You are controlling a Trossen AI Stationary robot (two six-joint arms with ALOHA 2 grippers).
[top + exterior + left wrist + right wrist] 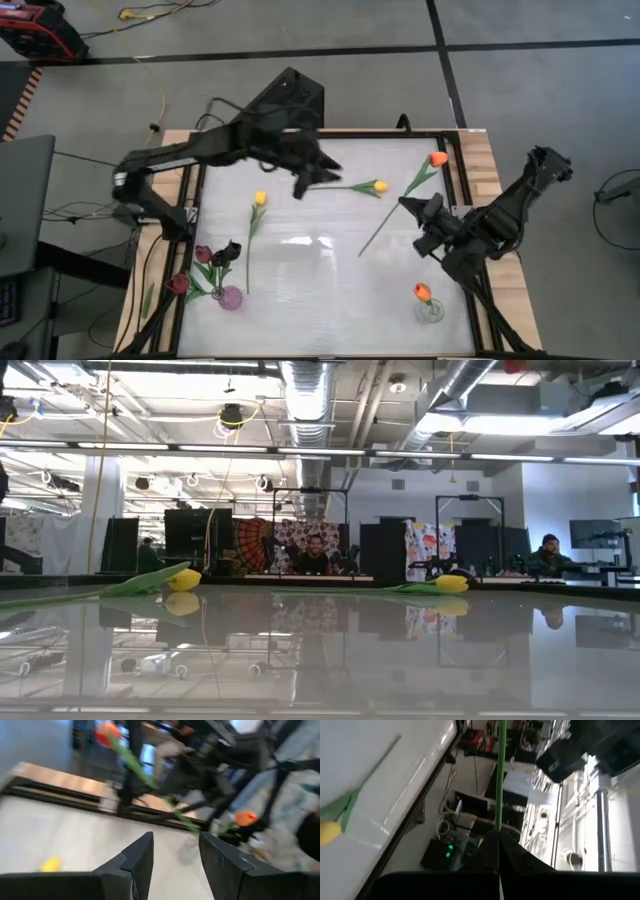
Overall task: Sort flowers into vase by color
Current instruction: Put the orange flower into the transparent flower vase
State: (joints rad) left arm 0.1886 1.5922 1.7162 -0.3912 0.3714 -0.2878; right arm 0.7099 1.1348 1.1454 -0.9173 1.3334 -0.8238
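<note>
An orange tulip [437, 159] hangs over the table's right part, its thin green stem [385, 230] held by my shut right gripper [406, 206]. My left gripper [318, 178] is open and holds nothing. It hovers over the far middle of the table, just left of a yellow tulip [379, 186] lying flat. A second yellow tulip [260, 198] lies on the table further left. A vase at the near left [231, 297] holds maroon and dark flowers [203, 254]. A clear vase at the near right [431, 311] holds one orange flower [422, 291]. My right gripper pinches the orange tulip's stem [500, 822] about midway along its length, between the free ends of its two shut fingers [490, 847]. The fingers come roughly level from the table's right and lie across the stem. The head points to the far edge, the stem's end to the near side.
Black frame rails [192, 200] and wooden borders [483, 160] edge the white table. The near middle of the table [320, 300] is bare. Both lying yellow tulips [183, 579] [452, 583] show in the low view. People sit at desks in the room beyond.
</note>
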